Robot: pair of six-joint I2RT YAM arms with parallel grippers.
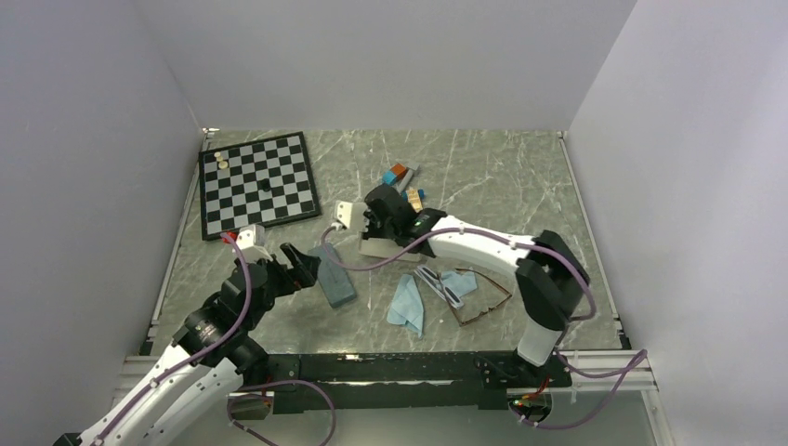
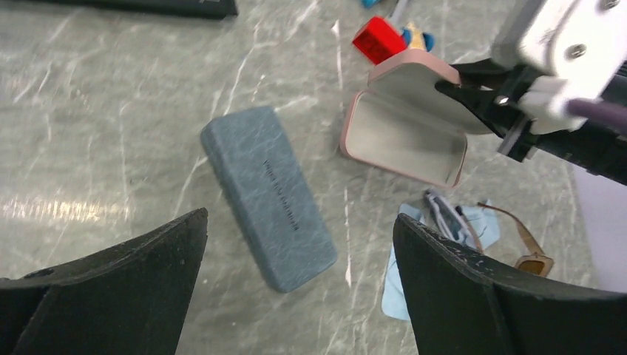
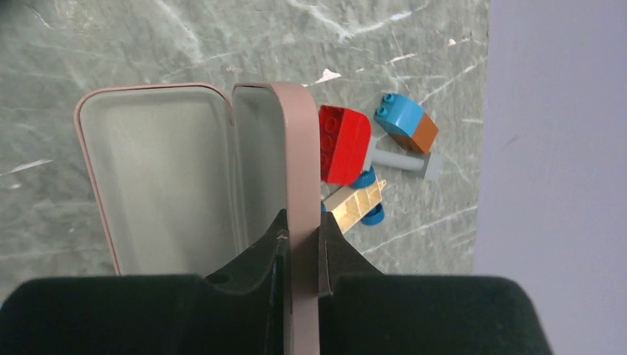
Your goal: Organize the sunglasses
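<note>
**On the marble table, the pink case was held open while both pairs waited beside it**

Near the table's [image 1: 558,204] middle, the right gripper [image 3: 299,229] pinched the raised lid of the pink case [image 3: 185,163], its jaws narrow on the thin rim. The case's smooth, pale lining lay bare and nothing was in it. The white-grey sunglasses [image 1: 441,286] lay folded on a crumpled light blue cloth [image 1: 407,305], on the near side of that case and under the right forearm. Their long axis ran diagonally from far-left to near-right. The reddish-brown pair [image 1: 483,302], thin-framed and open-armed, sat just to their right.

Both pairs were nearer the right arm, but its grip was taken up by the lid. The left gripper [image 2: 299,222] hung with jaws wide over the closed slate-blue case [image 2: 270,196], a textured oblong with rounded corners. From there the glasses lay to its right, past that case. Glossy toy bricks [image 3: 344,144] crowded the pink lid's far side.
</note>
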